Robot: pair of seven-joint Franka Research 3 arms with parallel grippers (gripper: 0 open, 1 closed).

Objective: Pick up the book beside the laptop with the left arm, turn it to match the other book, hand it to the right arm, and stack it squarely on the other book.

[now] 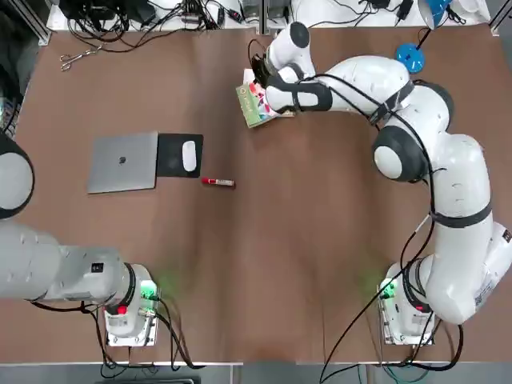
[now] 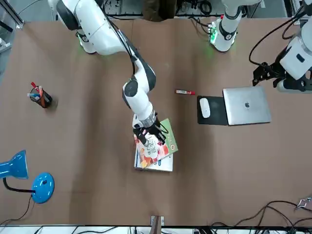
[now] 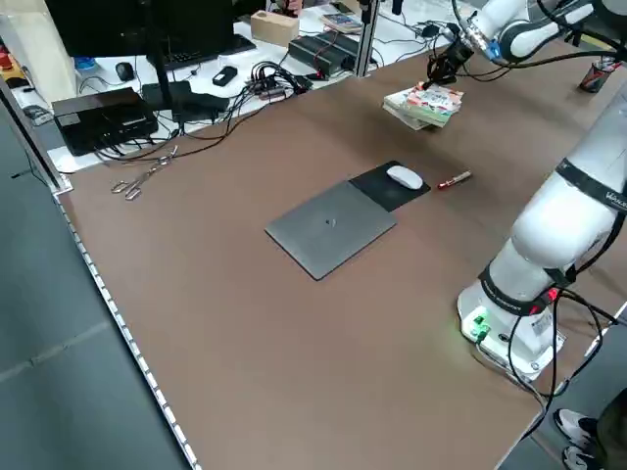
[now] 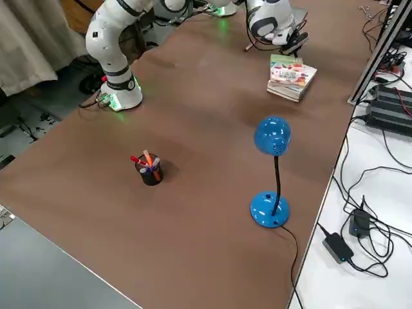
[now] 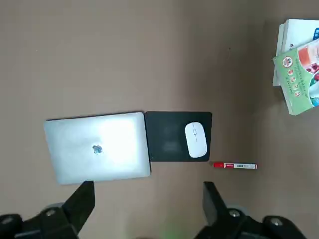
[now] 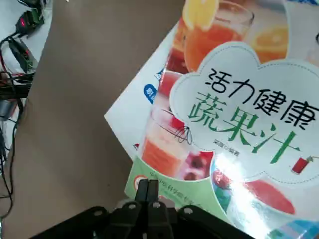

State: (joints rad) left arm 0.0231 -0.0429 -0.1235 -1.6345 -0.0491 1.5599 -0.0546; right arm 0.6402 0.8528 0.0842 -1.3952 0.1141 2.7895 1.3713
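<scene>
1. Brown table (image 1: 320, 240); cables, scissors (image 1: 78, 57) along far edge.
2. Book (image 2: 158, 141): cover reads "活力健康蔬果汁"; lies atop other book (image 2: 165, 165), skewed, long axis diagonal, green band toward laptop (image 2: 246, 105).
3. Right gripper (image 2: 147, 130) over book, fingers pressed together.
4. Left gripper (image 5: 149, 199) above laptop, fingers spread.

The book (image 6: 234, 124) cover reads "活力健康蔬果汁"; the laptop (image 5: 97, 148) bears an apple logo.
</scene>
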